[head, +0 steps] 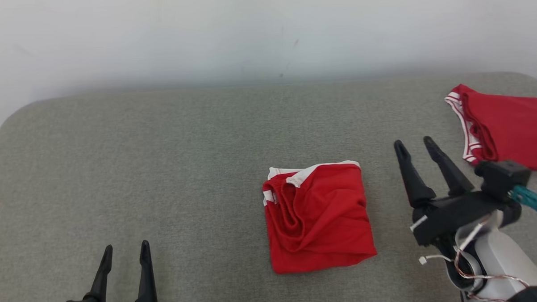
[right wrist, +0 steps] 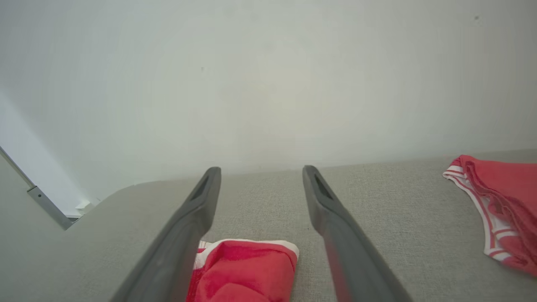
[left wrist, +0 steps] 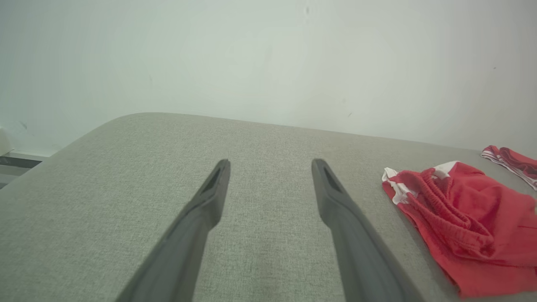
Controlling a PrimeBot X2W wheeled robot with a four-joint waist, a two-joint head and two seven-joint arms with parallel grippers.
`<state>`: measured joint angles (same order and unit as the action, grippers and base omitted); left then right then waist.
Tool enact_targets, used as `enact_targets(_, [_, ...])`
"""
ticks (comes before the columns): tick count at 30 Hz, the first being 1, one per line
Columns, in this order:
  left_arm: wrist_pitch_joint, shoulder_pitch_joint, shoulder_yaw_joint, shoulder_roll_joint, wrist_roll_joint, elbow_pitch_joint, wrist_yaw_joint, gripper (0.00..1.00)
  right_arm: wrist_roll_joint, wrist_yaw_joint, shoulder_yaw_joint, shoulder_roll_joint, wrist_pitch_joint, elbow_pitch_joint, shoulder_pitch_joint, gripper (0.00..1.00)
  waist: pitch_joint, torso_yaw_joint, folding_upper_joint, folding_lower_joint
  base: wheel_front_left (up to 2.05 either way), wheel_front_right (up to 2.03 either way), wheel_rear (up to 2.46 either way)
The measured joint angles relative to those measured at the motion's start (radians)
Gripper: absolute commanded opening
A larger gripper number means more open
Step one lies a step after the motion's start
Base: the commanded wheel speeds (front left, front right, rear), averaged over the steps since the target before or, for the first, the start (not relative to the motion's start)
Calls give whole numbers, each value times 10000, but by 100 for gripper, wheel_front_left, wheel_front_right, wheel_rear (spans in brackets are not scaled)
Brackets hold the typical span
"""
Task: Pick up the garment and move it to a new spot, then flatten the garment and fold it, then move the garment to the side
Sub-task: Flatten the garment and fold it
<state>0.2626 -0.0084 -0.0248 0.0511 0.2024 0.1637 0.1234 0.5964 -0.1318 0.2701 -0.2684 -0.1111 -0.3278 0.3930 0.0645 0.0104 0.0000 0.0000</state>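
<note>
Near the middle of the grey fabric-covered bench (head: 162, 172), a red cloth garment with white trim (head: 317, 216), folded into a rough square, touched by neither gripper. At the lower left, well apart from it, the left gripper (head: 125, 246), fingers spread, nothing between them. Near the garment's right side, the right gripper (head: 413, 141), fingers likewise apart and empty. At the far right edge, a second red garment with white striped hem (head: 509, 124), lying flat
</note>
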Motion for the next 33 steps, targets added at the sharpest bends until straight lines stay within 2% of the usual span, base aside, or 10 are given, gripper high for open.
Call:
enact_targets(7, [0, 151, -238, 0, -190, -171, 4, 100, -633, 0, -619, -4, -947, 397, -960, 100, -157, -392, 0, 0, 0, 0, 0])
enact_targets(15, [0, 355, -529, 2, -280, -261, 8, 100, -1137, 0, -1133, 330, -1354, 849, -1971, 100, -368, -669, 0, 0, 0, 0, 0])
enact_targets(27, [0, 490, -769, 0, -460, -309, 10, 100, -2219, 0, -1624, 1016, -1503, 1442, -3213, 100, -537, -578, 0, 0, 0, 0, 0])
enact_targets(33, [0, 523, -815, 2, -522, -339, 12, 100, -2364, 0, -1987, 1473, -1524, 1622, -3540, 100, -591, -489, 0, 0, 0, 0, 0])
